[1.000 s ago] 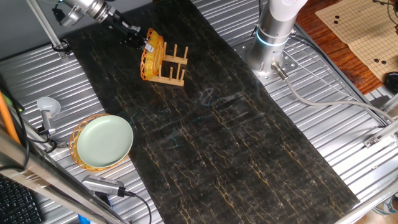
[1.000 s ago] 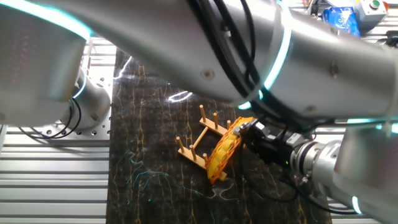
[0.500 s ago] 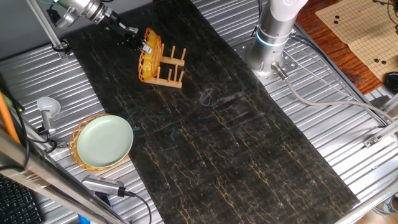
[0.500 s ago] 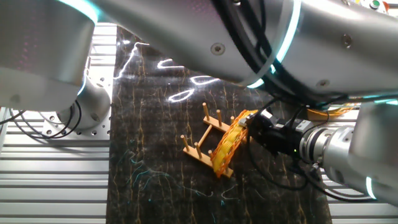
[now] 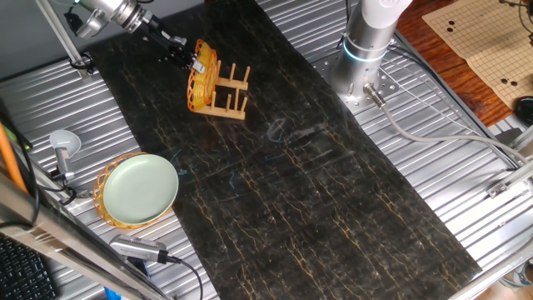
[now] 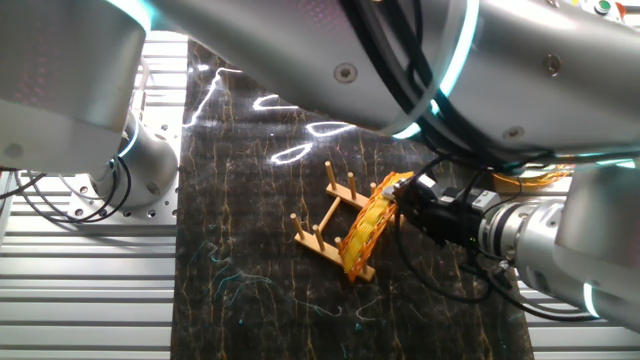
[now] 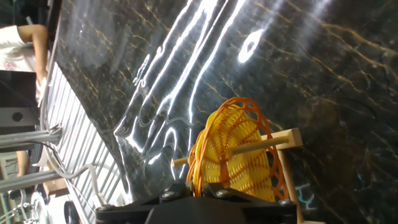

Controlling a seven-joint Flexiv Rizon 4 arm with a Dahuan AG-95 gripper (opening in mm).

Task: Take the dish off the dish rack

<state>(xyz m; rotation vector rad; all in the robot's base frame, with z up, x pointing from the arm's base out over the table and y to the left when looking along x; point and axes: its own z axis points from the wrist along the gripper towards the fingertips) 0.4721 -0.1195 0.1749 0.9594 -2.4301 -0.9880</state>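
Observation:
The orange-yellow woven dish (image 5: 201,73) stands on edge in the small wooden dish rack (image 5: 230,93) at the far left of the dark mat. My gripper (image 5: 186,56) is shut on the dish's upper rim. In the other fixed view the dish (image 6: 365,228) leans in the rack (image 6: 322,235), with the gripper (image 6: 403,199) pinching its top edge. In the hand view the dish (image 7: 236,155) fills the lower middle, a rack peg (image 7: 261,144) crosses it, and the gripper (image 7: 194,186) clamps the rim between its fingers.
A pale green plate (image 5: 140,188) lies on a second wicker plate at the left on the ribbed metal table. A metal ladle (image 5: 63,147) lies beside it. The arm's base (image 5: 366,50) stands at the back right.
The gripper, with the dish rim held, shifted slightly away from the camera earlier, and the dish and rack shifted with it. Almost nothing moved in the last half second.

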